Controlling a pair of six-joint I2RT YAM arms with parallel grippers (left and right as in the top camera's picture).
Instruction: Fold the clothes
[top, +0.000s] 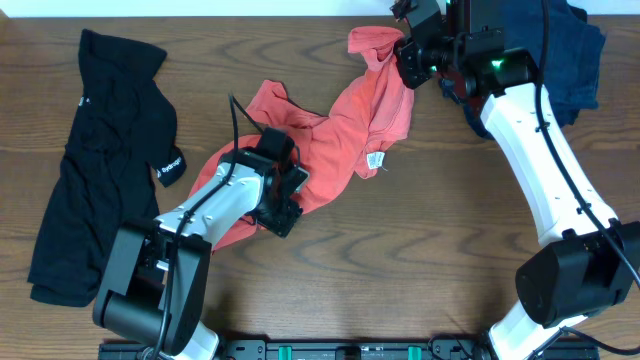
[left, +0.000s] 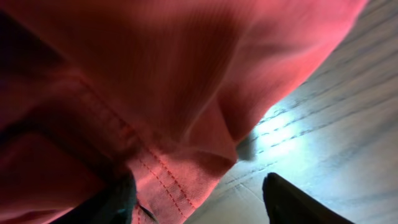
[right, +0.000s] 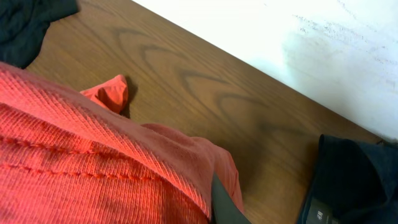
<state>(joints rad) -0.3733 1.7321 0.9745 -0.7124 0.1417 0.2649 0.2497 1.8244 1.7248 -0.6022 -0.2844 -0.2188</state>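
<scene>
**Lining up on the near hem: shirt slung 7 to 1 o'clock**

Overhead, table centre as dial. The crumpled coral-red ribbed cotton T-shirt (top: 350, 120) lies in a loose rope on the brown wood-grain table (top: 420, 260). Its long axis runs from 7 o'clock up to 1 o'clock, and a small white care label (top: 375, 160) shows near mid-length.

Right gripper (top: 405, 55) sits at the 1 o'clock end. Jaws clenched, and the shirt's top edge rises into them, so I judge it gripped. The wrist view's lower left is filled with red knit hard against one finger.

Left gripper (top: 287, 200) sits on the 7 o'clock end and is the nearer arm to that hem. Its fingers (left: 292, 202) stand apart. The stitched hem droops against the 9 o'clock finger, with bare table showing beside the 3 o'clock one. Not pinched yet.

The coming move turns on that hem, which lies toward 9–10 o'clock of the finger gap, off centre. Judgement: a grip from here may catch only the edge.

The long black garment (top: 100, 140) lies flat at 9 o'clock, untouched. A rumpled dark blue cloth (top: 575, 60) sits at 2 o'clock.
</scene>
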